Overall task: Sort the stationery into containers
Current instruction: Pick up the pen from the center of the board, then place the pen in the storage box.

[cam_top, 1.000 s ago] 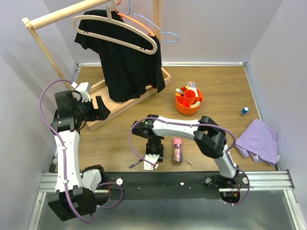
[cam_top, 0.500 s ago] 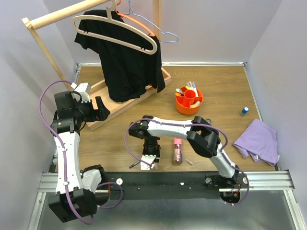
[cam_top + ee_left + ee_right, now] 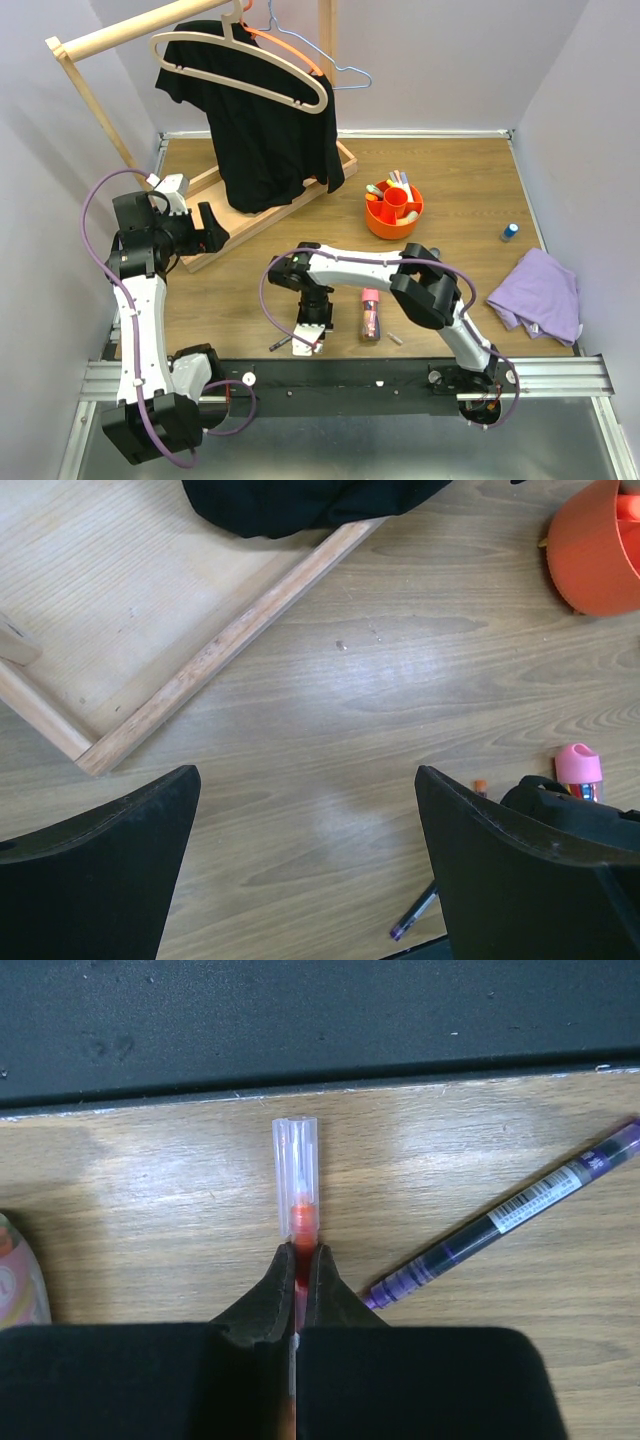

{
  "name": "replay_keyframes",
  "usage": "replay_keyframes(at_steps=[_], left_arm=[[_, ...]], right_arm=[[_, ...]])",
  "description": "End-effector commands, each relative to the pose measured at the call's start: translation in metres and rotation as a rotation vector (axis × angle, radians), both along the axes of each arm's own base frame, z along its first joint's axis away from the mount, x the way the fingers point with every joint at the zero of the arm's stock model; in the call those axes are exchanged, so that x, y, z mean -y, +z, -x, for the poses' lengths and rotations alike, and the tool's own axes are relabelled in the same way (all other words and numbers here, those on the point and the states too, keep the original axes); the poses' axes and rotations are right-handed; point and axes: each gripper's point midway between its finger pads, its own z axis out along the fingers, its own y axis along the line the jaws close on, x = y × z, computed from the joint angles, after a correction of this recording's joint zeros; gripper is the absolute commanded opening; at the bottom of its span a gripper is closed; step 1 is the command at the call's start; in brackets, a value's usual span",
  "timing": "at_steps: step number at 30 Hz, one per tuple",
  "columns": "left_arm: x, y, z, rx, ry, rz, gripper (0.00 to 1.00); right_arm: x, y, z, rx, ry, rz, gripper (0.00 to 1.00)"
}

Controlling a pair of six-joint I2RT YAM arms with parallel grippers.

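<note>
My right gripper (image 3: 298,1255) is shut on a slim red pen with a clear cap (image 3: 296,1175), low over the table by its front edge; in the top view it sits here (image 3: 308,337). A purple pen (image 3: 510,1215) lies just beside it, also in the top view (image 3: 281,343) and the left wrist view (image 3: 413,913). A stubby pink tube (image 3: 370,313) lies right of the gripper. The orange organiser (image 3: 380,222) holds several pens at the back right. My left gripper (image 3: 207,228) is open and empty, raised at the left (image 3: 305,870).
A wooden rack base (image 3: 262,220) with a black shirt (image 3: 260,130) on hangers stands at the back left. A purple cloth (image 3: 540,292) and a small blue cap (image 3: 510,231) lie at the right. A small white piece (image 3: 395,338) lies near the tube. The black rail (image 3: 400,375) borders the front edge.
My right arm has come down a little and its gripper has closed. The left arm has not moved.
</note>
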Motion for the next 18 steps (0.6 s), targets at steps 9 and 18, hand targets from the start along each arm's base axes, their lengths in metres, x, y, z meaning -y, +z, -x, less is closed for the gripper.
replay_keyframes(at_steps=[9, 18], left_arm=[[0.031, 0.009, 0.017, 0.035, -0.204, 0.055, 0.96], [0.067, 0.009, 0.027, 0.082, -0.418, 0.012, 0.96]], right_arm=[[-0.039, 0.130, -0.106, -0.129, -0.839, -0.221, 0.01], [-0.003, 0.235, -0.223, -0.491, -1.440, -0.663, 0.01]])
